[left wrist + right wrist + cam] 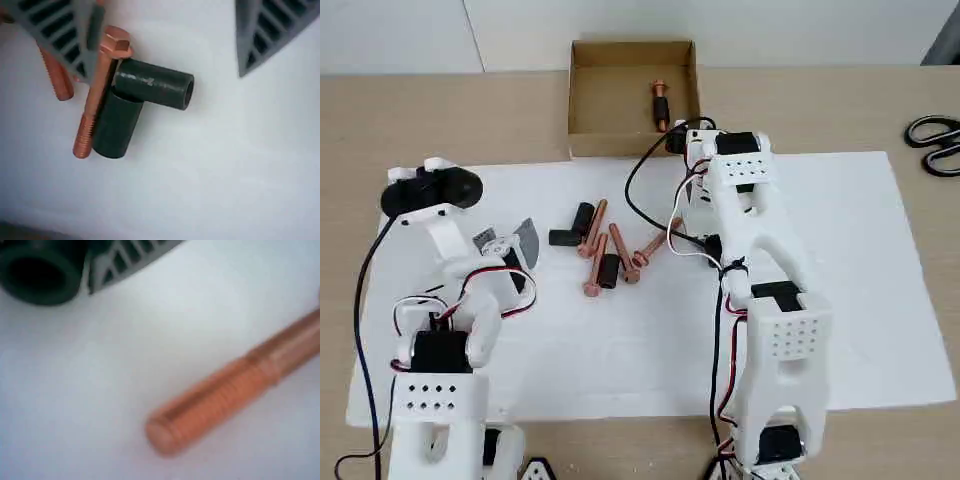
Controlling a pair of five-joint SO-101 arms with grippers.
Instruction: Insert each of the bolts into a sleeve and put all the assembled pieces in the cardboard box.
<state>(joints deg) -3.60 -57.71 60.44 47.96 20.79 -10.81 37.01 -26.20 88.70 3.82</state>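
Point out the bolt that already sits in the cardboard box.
The bolt with a black sleeve on it, lying inside the cardboard box. The other bolts lie loose on the white sheet.

It looks like a small robotics lab or hobby bench. A pale wooden desk [840, 100] stands against a white wall [400, 30]. On it are two white printed arms with bare wires [640, 190], a paper sheet [860, 300] under the left arm's fingers [528, 238], and scissors [932, 145] well apart from them.
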